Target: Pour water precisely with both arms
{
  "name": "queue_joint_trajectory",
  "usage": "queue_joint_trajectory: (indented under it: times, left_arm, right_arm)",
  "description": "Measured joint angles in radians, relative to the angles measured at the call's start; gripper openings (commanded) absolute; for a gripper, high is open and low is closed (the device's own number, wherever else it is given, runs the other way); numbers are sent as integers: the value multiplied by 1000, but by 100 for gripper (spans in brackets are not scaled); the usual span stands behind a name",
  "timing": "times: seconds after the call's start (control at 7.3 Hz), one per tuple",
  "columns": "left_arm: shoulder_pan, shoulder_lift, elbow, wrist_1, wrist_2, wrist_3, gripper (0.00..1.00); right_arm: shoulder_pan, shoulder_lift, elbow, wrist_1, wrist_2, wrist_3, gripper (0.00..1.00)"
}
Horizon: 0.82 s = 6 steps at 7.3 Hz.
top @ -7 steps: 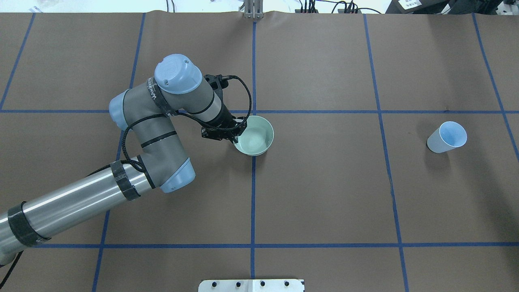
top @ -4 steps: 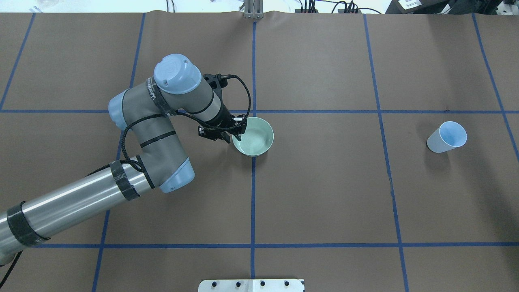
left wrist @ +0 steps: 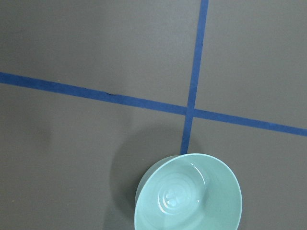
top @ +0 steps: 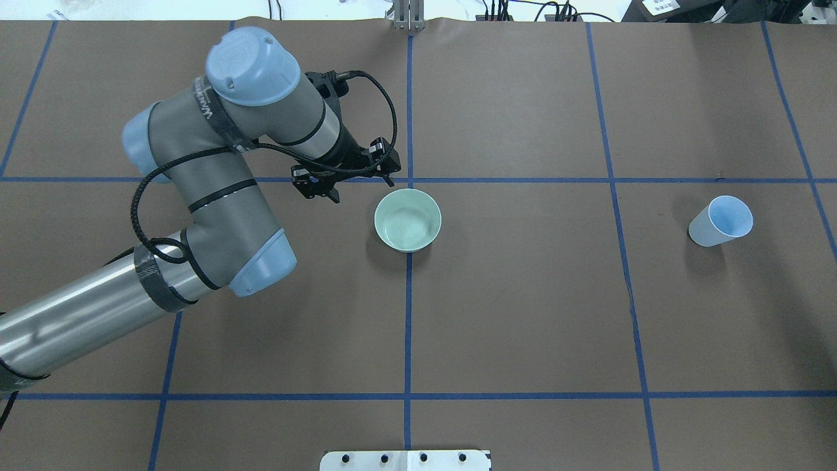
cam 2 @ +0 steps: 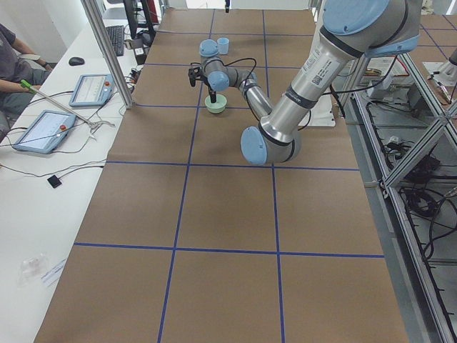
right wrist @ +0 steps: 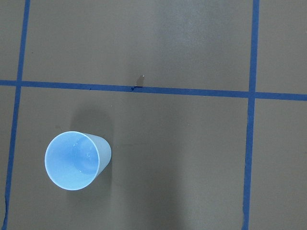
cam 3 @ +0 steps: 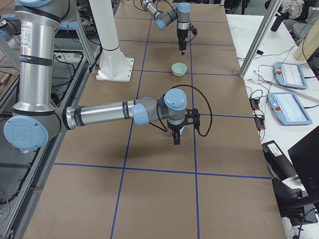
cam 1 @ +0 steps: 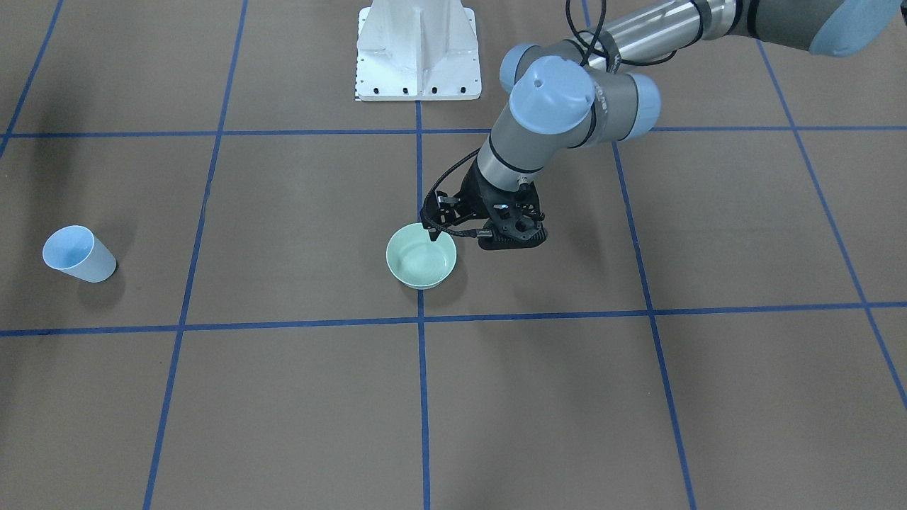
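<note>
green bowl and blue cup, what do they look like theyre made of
Green bowl: probably glazed ceramic, possibly melamine. It is glossy, with a thin rim, though some inner glints may be the water. Blue cup: likely thin plastic, with a smooth satin wall, even pale colour and a thin rim. Neither look is conclusive.

The left arm point(top: 222, 203) has matt grey tubular segments and a polished silver forearm tube, with light blue round joint caps point(top: 252, 62), black tape bands and a looping black braided cable point(top: 393, 114). White lettering on one black band is too small to read. The right arm point(cam 3: 99, 115) shows the same grey, silver and blue.
</note>
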Motion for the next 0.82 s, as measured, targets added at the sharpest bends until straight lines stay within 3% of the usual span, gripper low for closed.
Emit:
queue_joint_trajectory:
  times: [0.41, 0.82]
  left_arm:
    - [-55, 210, -191, 58, -2, 211, 99]
    - [-106, 325, -223, 58, -1, 342, 99]
  right_arm:
    - [-123, -11, -2, 151, -19, 25, 100]
    - [-242, -34, -5, 437, -108, 128, 99]
